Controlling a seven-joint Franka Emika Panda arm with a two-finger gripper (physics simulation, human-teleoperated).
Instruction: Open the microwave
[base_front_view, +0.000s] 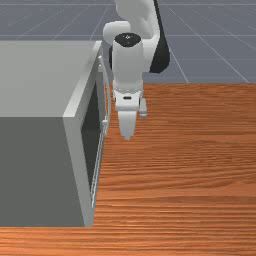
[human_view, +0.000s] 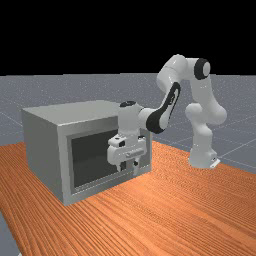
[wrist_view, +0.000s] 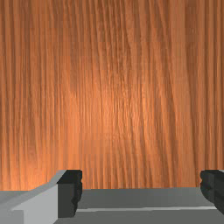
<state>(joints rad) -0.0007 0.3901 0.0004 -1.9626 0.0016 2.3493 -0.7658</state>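
Pincer (human_view: 128, 169): fingers (wrist_view: 70, 192) wide apart, no clamp made. Step in hand (judged): approach to handle (base_front_view: 107, 95), near pincer, on door side, w/ slight gap in front view. Keep fingers spread along door face, to straddle upright bar. Move slowly toward door; check ht. & depth before closing. Too shallow = prob. slip; too deep = fingertip knock on door. Clamp firmly, then pull away in arc, turning hand w/ door; avoid straight pull. Hinge prob. on side away from base.

Handle: thin, pale, bowed outward. Door (human_view: 71, 176), just past handle from pincer: apparently shut, grey frame, dark glass (human_view: 92, 159). Microwave (human_view: 44, 145): behind door as seen from pincer; large matte grey box, upright on wood (human_view: 165, 210). Base (human_view: 202, 155): well apart from pincer, toward far view's right.
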